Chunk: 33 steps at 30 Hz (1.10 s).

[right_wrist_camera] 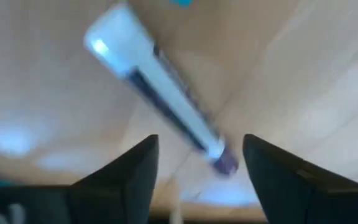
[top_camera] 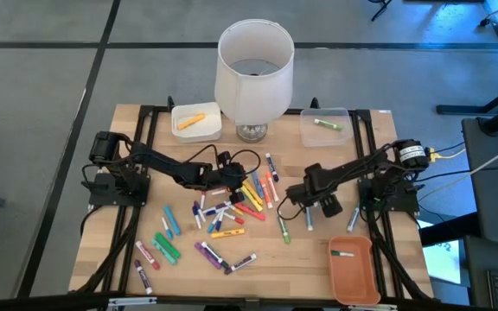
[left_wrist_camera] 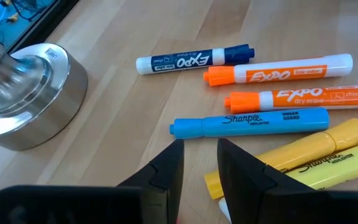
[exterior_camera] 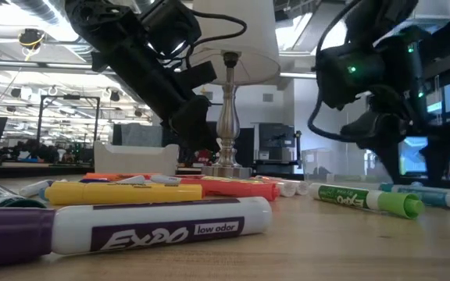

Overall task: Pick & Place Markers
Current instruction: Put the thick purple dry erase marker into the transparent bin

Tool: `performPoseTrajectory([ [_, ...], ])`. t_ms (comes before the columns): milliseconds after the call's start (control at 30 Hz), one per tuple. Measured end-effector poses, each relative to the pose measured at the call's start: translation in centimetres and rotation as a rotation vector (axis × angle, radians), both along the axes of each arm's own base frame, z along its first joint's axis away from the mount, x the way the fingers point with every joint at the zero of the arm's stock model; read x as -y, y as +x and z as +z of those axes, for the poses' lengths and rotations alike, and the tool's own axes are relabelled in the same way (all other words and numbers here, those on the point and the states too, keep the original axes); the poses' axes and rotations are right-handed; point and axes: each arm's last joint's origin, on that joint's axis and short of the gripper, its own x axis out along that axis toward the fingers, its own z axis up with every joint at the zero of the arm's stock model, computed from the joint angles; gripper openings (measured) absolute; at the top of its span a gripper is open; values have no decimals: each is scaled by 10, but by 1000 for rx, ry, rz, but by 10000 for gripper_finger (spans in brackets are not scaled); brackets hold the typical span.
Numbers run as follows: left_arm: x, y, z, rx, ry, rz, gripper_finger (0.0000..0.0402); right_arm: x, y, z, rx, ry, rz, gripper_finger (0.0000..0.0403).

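Observation:
Several capped markers (top_camera: pixel 223 216) lie scattered flat on the middle of the wooden table. My left gripper (left_wrist_camera: pixel 199 152) hangs open just above the pile's far side. Nothing is between its fingers. A blue highlighter (left_wrist_camera: pixel 250 122) lies just past their tips, with yellow highlighters (left_wrist_camera: pixel 303 158) and orange markers (left_wrist_camera: pixel 278 76) beside it. My right gripper (right_wrist_camera: pixel 201 155) stands open to the right of the pile (top_camera: pixel 290 206), pointing down. A white marker with a dark cap (right_wrist_camera: pixel 160 87) shows blurred beneath it. The marker's capped end lies between the fingers and touches neither.
A lamp (top_camera: pixel 253 73) stands at the table's far middle, its metal base (left_wrist_camera: pixel 17 93) close to my left gripper. A white tray (top_camera: pixel 180 130) at the far left holds an orange marker. A clear tray (top_camera: pixel 344 117) at the far right holds a green one. An orange tray (top_camera: pixel 357 285) at the near right holds one marker.

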Motion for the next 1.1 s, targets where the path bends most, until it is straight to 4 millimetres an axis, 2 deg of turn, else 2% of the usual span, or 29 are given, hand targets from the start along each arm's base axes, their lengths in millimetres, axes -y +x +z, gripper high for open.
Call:
performPoseTrajectory([
  [100, 0, 0, 0, -1, 2, -1, 95, -1, 0, -8, 45, 42, 58, 258],
  [167, 0, 0, 0, -6, 10, -8, 95, -1, -1, -10, 45, 65, 73, 247],
  [267, 0, 0, 0, -6, 11, -9, 92, -1, -1, -8, 40, 41, 33, 195],
  [433, 0, 0, 0, -9, 22, -8, 93, 1, 2, -3, 34, 87, -70, 59],
  [500, -1, 0, 0, -10, 33, 1, 95, 2, 6, 2, 41, 81, -89, 56],
  [633, -1, 0, 0, -10, 36, 5, 94, 7, 9, 29, -6, -84, -123, 56],
  [767, -1, 0, 0, -9, 38, 9, 91, 16, 12, 75, 69, -401, -150, 56],
  [867, -1, 0, 0, -9, 39, 10, 92, 25, 7, 107, 125, -575, -174, 56],
  [967, -1, 0, 0, -9, 39, 10, 95, 42, -1, 126, 184, -613, -258, 56],
  [1100, -1, 0, 0, -9, 35, 7, 94, 69, -15, 133, 220, -615, -391, 56],
])
